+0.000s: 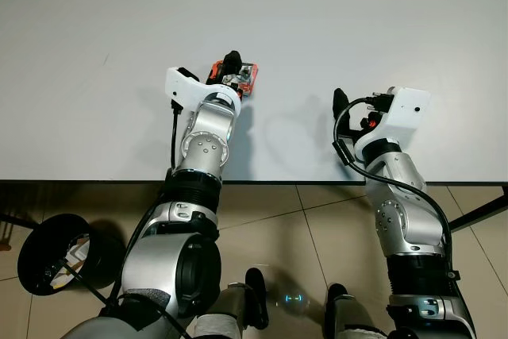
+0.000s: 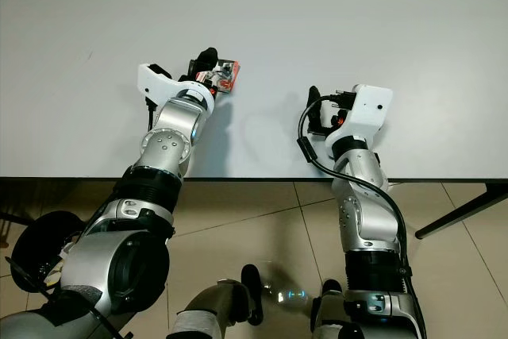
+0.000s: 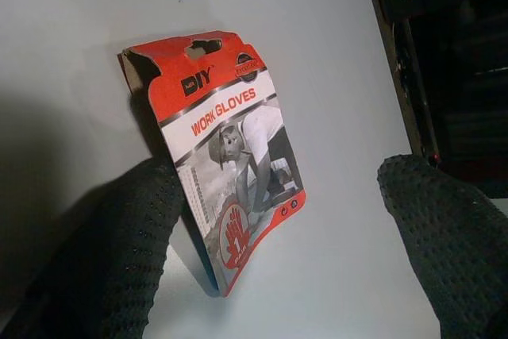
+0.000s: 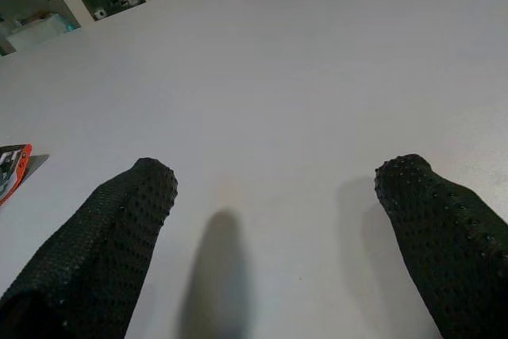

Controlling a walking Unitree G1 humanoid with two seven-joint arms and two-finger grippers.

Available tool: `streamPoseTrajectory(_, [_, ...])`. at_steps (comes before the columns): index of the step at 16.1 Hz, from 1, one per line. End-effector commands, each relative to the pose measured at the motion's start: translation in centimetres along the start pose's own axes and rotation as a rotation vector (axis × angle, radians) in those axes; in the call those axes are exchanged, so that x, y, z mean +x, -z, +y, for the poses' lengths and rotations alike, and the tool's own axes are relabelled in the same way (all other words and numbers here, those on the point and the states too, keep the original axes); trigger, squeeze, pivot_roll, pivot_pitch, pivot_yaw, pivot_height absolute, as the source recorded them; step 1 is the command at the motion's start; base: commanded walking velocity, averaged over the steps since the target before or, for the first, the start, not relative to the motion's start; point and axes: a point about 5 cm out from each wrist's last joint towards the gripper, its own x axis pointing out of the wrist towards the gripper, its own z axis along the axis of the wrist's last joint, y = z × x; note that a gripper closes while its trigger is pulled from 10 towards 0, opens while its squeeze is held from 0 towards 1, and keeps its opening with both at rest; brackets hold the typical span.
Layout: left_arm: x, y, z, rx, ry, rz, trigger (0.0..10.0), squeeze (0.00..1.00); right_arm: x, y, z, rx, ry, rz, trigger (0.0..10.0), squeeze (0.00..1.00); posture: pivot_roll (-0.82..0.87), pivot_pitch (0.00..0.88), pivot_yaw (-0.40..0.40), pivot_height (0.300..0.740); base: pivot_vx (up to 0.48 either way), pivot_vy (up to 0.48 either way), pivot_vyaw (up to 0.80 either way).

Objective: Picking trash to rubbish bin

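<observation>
Head views: left gripper out over white tabletop, right at the pack of work gloves. Pack lying mid-tabletop, red card edge poking out past the wrist. Right gripper parked just above the tabletop near the front edge, well apart from the pack. Black bin on the floor, below and left of the tabletop, by the left arm's elbow side.

Left wrist view: fingers spread wide, straddling the pack. One finger touching or nearly touching the card's edge; other finger well apart from it. Pack tilted up on one edge, not flat. Not gripped yet. Dark furniture past the tabletop edge.

Right wrist view: fingers spread wide over bare tabletop, holding nothing. Corner of the pack just visible at the frame edge.

Risks, judged from here:
- Thin, flexible card; closing across the flat face likely buckles it or lets it slide out.
- Contact on one side only; closing now could push the pack sideways or tip it flat instead of pinching it.
- Weak pinch on the edge could mean a drop on the swing down to the bin.
</observation>
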Motion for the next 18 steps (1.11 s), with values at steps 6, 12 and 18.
streamPoseTrajectory(6, [-0.5,2.7,-0.3,-0.028,-0.089,-0.020,10.0,0.00,-0.7,2.2,-0.3,0.022,0.022,0.102,10.0,0.00,0.00,0.301,0.167,0.740,0.000,0.000,0.00])
streamPoseTrajectory(12, [-0.4,3.8,0.0,-0.046,-0.102,0.033,10.0,0.00,-0.9,2.0,-0.6,0.018,0.031,0.101,10.0,0.00,-0.02,0.315,0.163,0.740,0.000,0.000,0.00])
streamPoseTrajectory(18, [0.0,4.0,-0.1,-0.069,-0.084,0.064,10.0,0.00,-1.8,1.9,-0.9,0.010,0.042,0.108,10.0,0.00,-0.05,0.356,0.151,0.740,0.000,0.000,0.00])
